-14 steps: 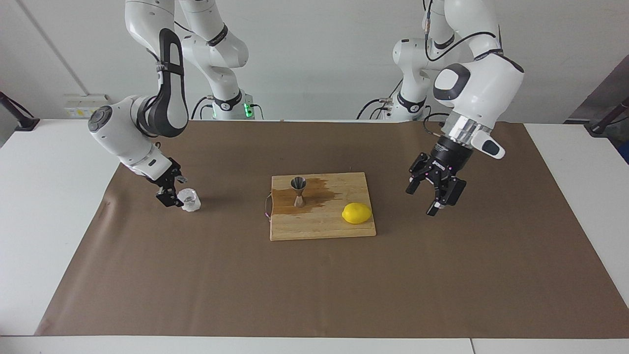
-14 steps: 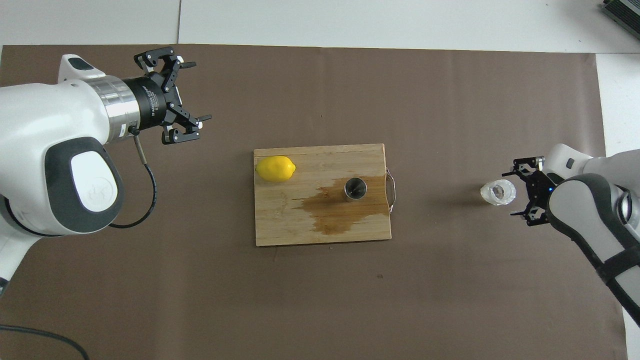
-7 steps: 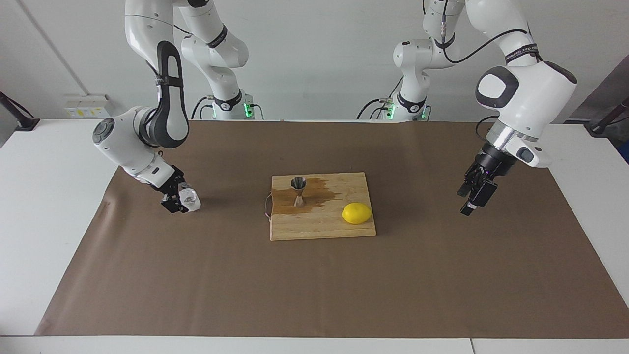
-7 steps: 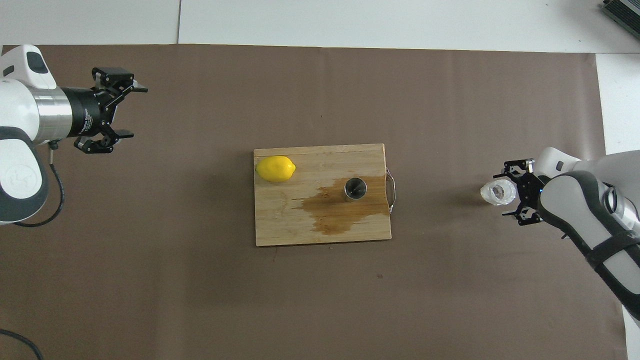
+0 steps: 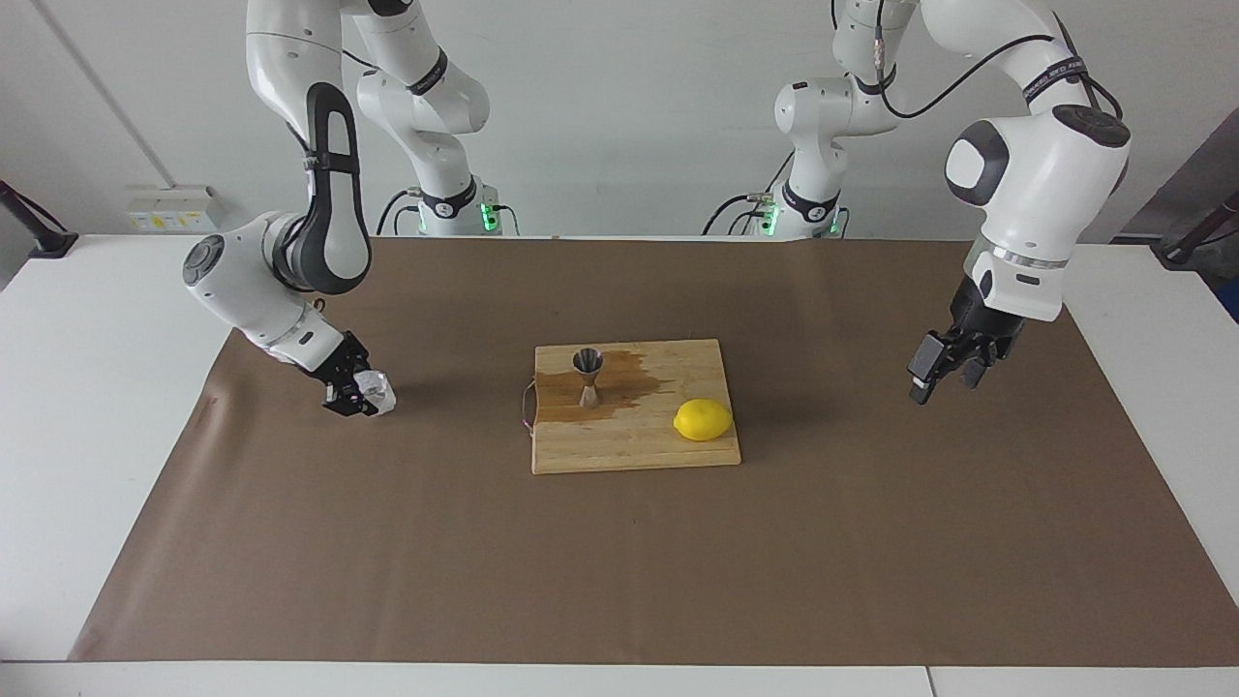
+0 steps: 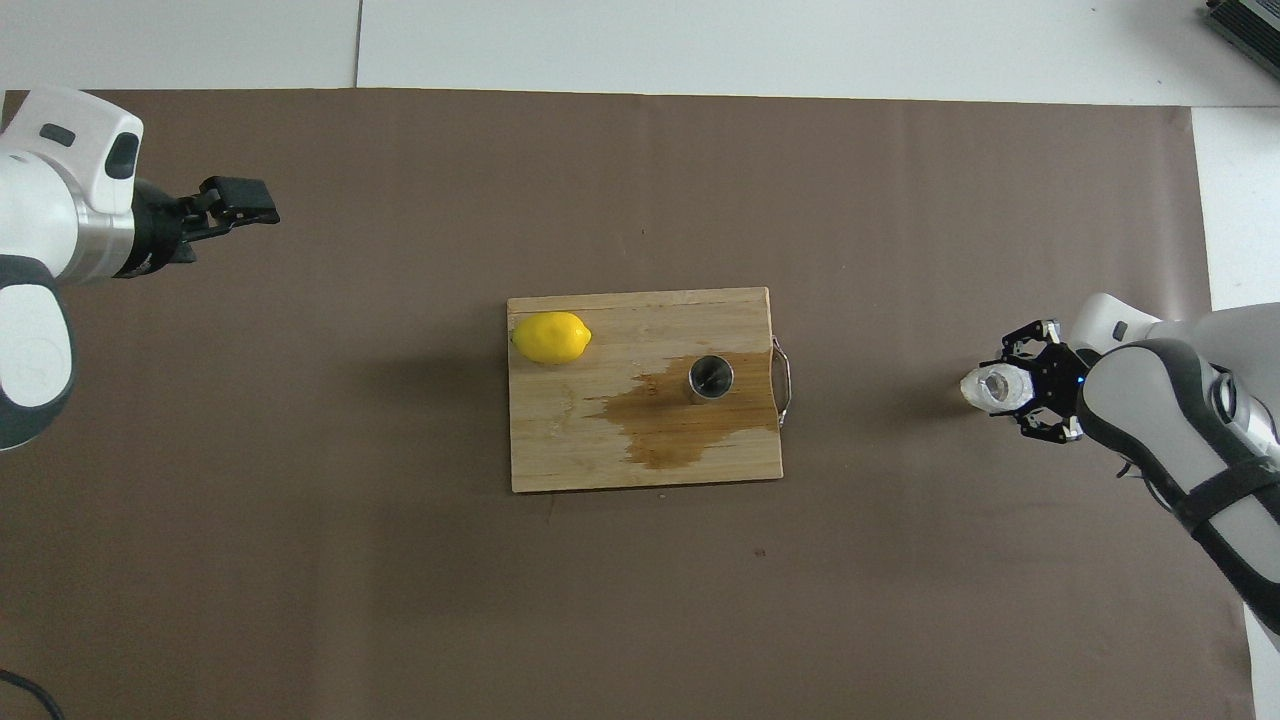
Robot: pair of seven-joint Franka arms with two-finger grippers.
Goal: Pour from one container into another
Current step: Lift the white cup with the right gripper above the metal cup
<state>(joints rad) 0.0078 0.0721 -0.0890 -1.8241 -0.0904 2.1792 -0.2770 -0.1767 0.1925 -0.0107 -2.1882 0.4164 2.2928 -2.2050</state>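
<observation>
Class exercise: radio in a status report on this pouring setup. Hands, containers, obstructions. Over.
Right hand shut on glass, off the board. Left hand open, still moving. Jigger upright on board, lemon beside. Path clear.

This is a robotics lab, staged for a kitchen-style exercise. Two white jointed robot arms (image 5: 310, 184) are bolted at one edge of a plain white table (image 5: 87, 407), their bases lit by small green lights, with black cables running off them. A sheet of brown paper (image 5: 619, 561) covers the worktop, and the bare pale wall carries only a socket strip (nothing domestic anywhere). The few props, a rectangular wooden cutting board (image 5: 634, 440) with a wet stain and a yellow lemon (image 5: 703, 420), sit alone in the middle like test items.
</observation>
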